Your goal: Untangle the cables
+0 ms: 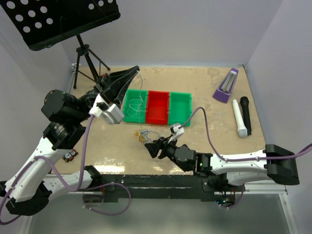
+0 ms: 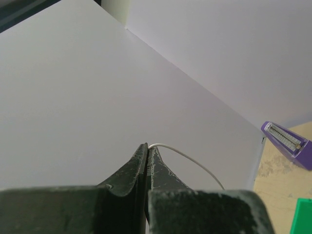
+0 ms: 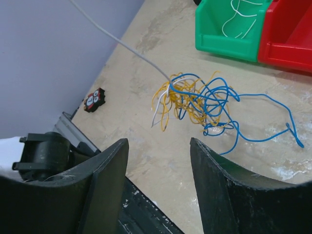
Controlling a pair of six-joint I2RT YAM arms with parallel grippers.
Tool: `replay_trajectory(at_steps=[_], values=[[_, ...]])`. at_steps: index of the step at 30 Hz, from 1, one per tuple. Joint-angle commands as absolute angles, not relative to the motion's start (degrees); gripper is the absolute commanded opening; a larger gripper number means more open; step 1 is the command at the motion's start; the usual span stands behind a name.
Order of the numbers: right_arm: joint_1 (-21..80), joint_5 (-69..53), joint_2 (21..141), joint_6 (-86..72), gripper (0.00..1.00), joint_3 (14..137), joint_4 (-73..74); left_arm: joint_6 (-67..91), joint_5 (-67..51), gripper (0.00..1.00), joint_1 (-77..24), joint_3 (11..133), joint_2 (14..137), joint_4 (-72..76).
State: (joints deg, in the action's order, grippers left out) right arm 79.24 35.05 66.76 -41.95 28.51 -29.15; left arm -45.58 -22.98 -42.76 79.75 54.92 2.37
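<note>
Cables (image 3: 195, 102) knotted blue-yellow-white clump; left gripper (image 2: 147, 147) clamped on white strand (image 2: 170, 146); right gripper (image 3: 158, 144) apart.

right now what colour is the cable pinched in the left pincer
White; the cable shows best in the left wrist view.

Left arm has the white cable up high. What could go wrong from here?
The left gripper pinches the white cable only at its fingertips, so it may slip out. Nothing pins the tangle; the right gripper hangs open, so pulling may tighten it or drag the blue cable along.
</note>
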Motion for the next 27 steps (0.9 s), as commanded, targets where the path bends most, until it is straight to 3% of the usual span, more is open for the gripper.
replay_trajectory(at_steps=[1, 15, 21, 27], values=[[79.37, 36.12, 64.51, -44.30, 0.57, 26.37, -29.35, -44.30, -23.64, 0.00, -42.80, 80.16, 54.93, 3.69], [77.61, 35.51, 72.33, -43.24, 0.50, 31.02, -31.81, -43.59, -24.26, 0.00, -42.80, 80.86, 54.84, 3.69], [76.55, 33.84, 72.78, -42.98, 0.22, 31.29, -32.78, -43.86, -24.26, 0.00, -42.80, 80.77, 54.58, 3.69], [76.55, 32.26, 69.88, -43.06, 0.27, 29.53, -33.14, -45.00, -24.52, 0.00, -42.80, 79.72, 54.40, 3.87]])
